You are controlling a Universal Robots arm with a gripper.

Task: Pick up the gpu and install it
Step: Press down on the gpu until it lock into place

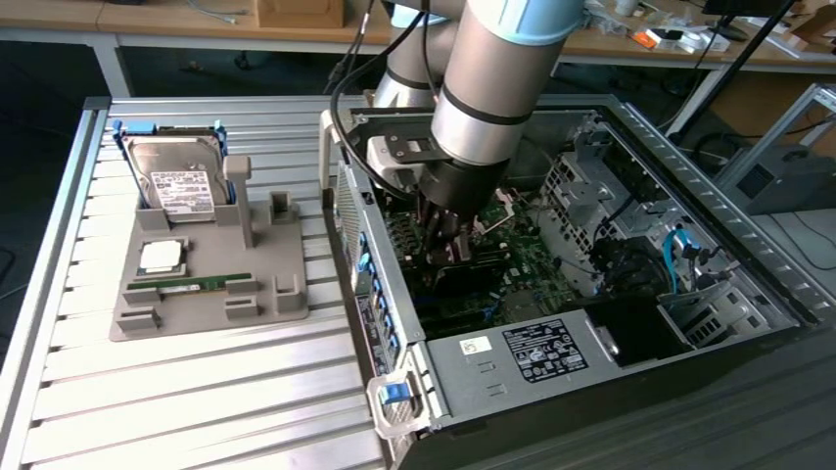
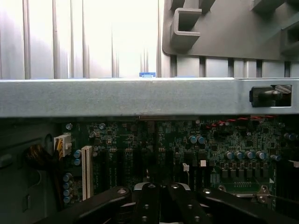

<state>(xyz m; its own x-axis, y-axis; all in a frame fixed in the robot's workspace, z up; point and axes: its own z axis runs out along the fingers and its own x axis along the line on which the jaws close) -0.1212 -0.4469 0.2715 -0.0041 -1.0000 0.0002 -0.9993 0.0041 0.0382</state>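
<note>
The tool (image 1: 448,257) was down inside the open case (image 1: 731,255), shut, low over the board (image 2: 187,154) near the case's side wall (image 2: 140,98). The gpu could not be made out. On the counter (image 1: 196,392), the tray (image 1: 209,294) sat close beside the case, on the exterior view's left, holding a drive (image 1: 176,176).

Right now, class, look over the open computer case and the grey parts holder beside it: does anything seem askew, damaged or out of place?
Nothing stands out. The hard drive, the processor and the memory stick sit squarely in the grey holder. The tool is down inside the open case over the motherboard, with no loose or broken parts showing.
</note>
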